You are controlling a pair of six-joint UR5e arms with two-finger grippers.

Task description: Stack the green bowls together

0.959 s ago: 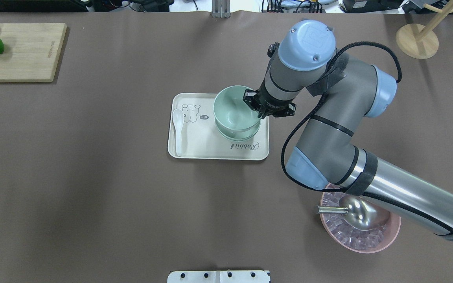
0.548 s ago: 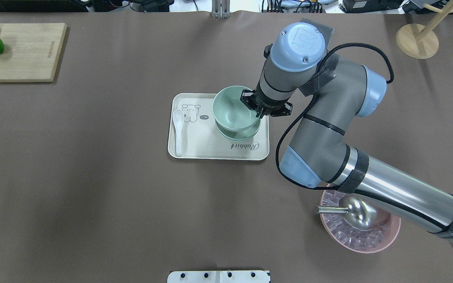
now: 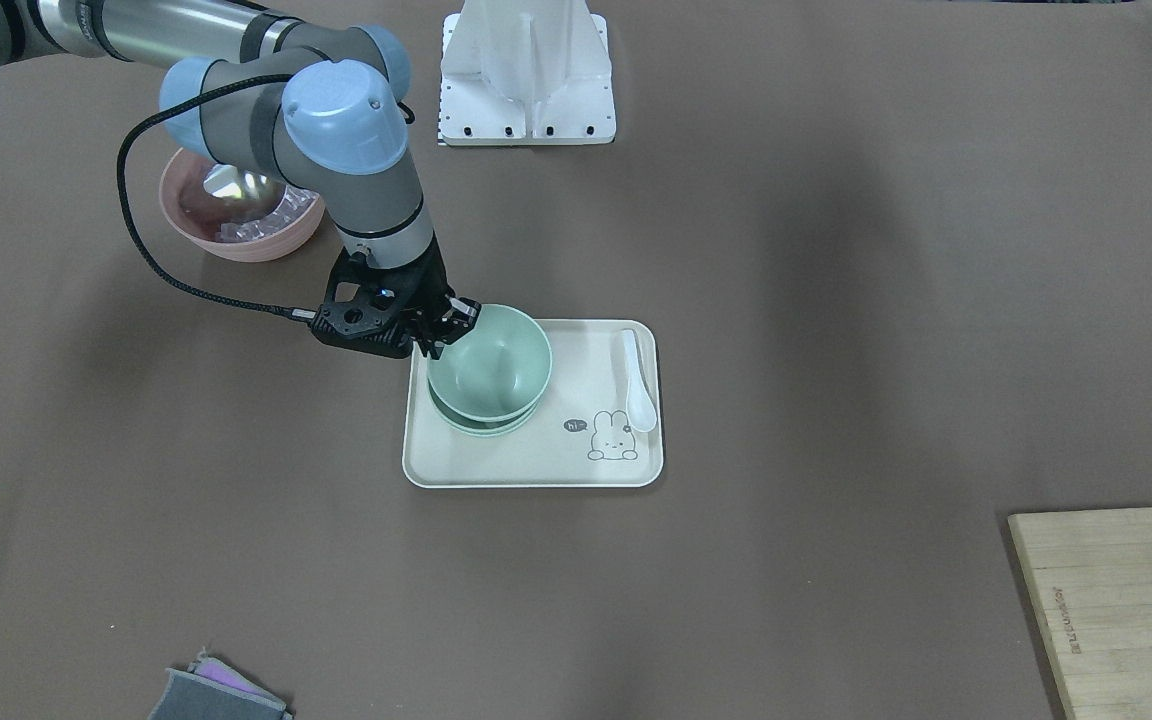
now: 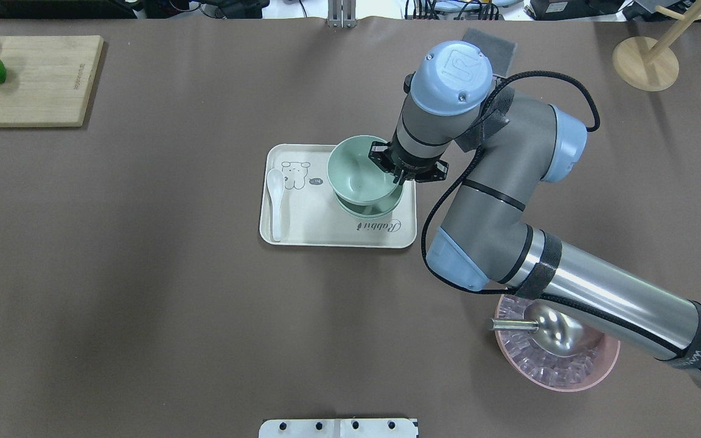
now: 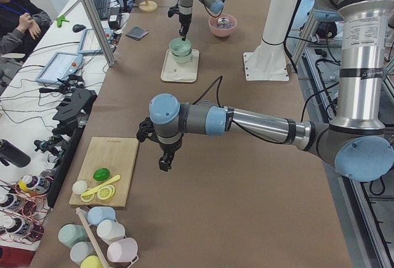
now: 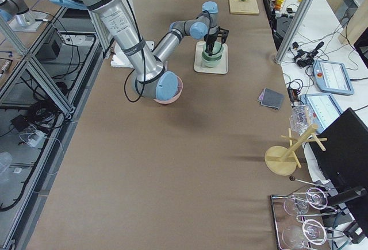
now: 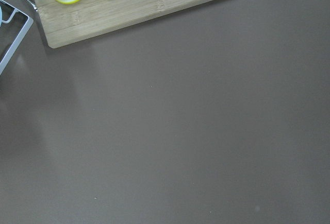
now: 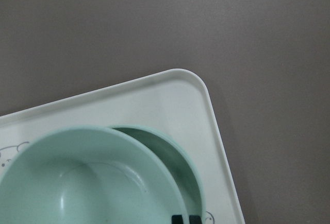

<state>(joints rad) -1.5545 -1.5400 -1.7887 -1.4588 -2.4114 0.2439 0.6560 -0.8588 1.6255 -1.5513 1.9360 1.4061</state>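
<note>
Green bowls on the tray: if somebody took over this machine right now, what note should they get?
Right claw: shut on the rim of a small pale mint-green round bowl, held over the mint-green bowl beneath on the cream rectangular tray.
Left claw: away by the wooden cutting board; open or shut, cannot tell.
Done: bowl picked up, brought above its mate.
Left: lower, seat, release.

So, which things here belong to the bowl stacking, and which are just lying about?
Job: upper pale mint-green round bowl; mint-green bowl beneath it; right gripper pinching the upper one's rim.
Lying about: cream rabbit-print tray; white spoon; pink bowl with metal scoop; wooden cutting board.
</note>
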